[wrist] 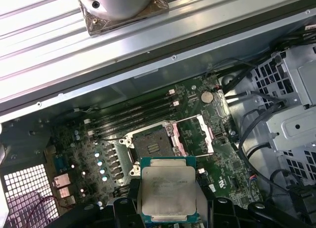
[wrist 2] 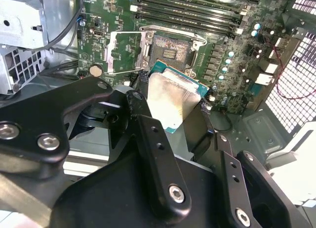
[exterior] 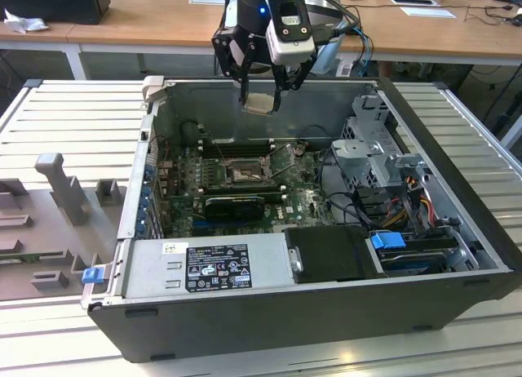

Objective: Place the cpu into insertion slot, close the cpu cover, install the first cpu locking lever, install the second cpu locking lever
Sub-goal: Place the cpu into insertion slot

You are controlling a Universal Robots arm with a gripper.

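Hangs above the open computer case (exterior: 457, 206), high over the green board (exterior: 308, 199) on the case floor. Pinches the chip (exterior: 259, 104) between the two black fingers of the gripper (exterior: 260, 95), pressed against opposite edges, pale metal top turned toward both wrist cameras. Holds the chip in the air, well apart from the socket (exterior: 245, 175) and touching nothing else. Shows the socket near the middle of the board, bare, dark centre uncovered, just beside the long black memory slots (exterior: 236, 147) toward the board's far edge in the exterior view. Shows the cover (exterior: 283, 158) swung up and open at the socket edge toward the exterior view's right. Shows the case on a ribbed grey table (exterior: 73, 108), with a labelled grey box (exterior: 208, 265) along the case's near edge.
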